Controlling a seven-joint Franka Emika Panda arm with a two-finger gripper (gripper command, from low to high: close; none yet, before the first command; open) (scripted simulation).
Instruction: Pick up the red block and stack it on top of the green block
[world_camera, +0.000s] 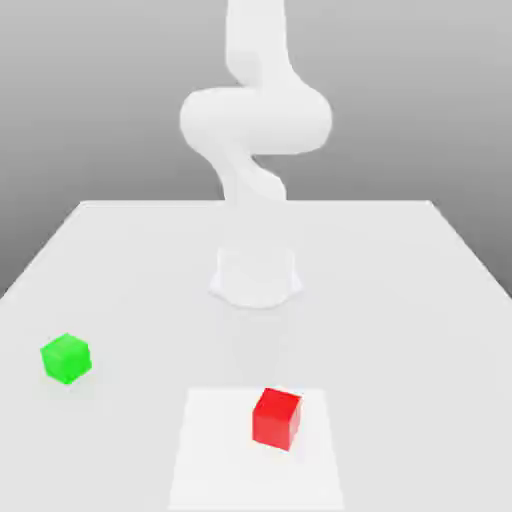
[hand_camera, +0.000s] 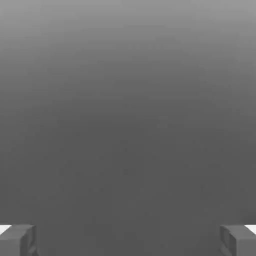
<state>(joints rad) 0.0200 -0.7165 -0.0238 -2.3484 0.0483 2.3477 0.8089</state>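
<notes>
White and washed out, the arm (world_camera: 255, 130) in the exterior view blends into the pale bench (world_camera: 400, 300), its lower end hard to make out. One red block (world_camera: 276, 418) sits near the front on a lighter square patch (world_camera: 215, 450), a plain matte cube. One green block (world_camera: 66, 358), alike in size, lies well apart toward the exterior view's left.

In the hand view, two grey fingertips (hand_camera: 17, 240) sit cut off at opposite corners, the jaws wide apart and empty over plain grey.

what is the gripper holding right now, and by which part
Nothing. The gripper is open with an empty gap between its fingers, and the red block and green block both sit apart on the table.
</notes>
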